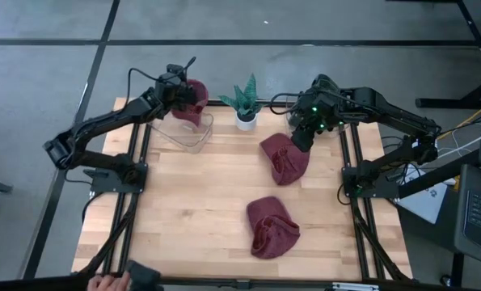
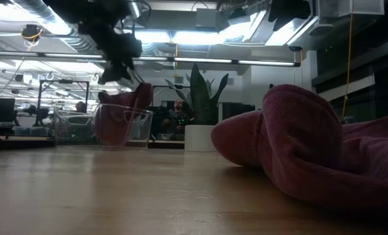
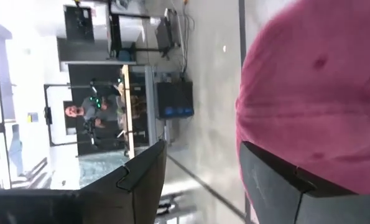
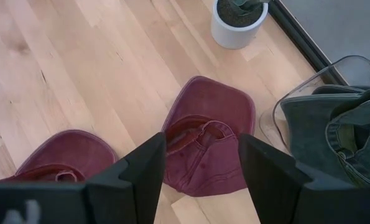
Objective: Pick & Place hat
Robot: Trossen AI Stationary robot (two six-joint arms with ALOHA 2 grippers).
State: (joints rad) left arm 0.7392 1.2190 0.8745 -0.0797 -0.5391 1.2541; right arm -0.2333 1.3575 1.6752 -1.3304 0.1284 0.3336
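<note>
Three maroon hats (image 1: 285, 158); two clear bins (image 1: 185, 132); one potted plant (image 1: 245, 103); two arms

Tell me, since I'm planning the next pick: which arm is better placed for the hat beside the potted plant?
The right. Its open tool hovers directly over that maroon hat, while the left tool is at a clear bin with another hat.

Left arm is reaching toward the far-left part of the table, elbow bent, left gripper (image 1: 193, 95) pointing right, jaws standing half open. Right arm is stretching in from the right edge toward the far middle, right gripper (image 1: 298, 139) angling down over the tabletop, fingers (image 4: 141, 171) half open, gripping nothing.
</note>
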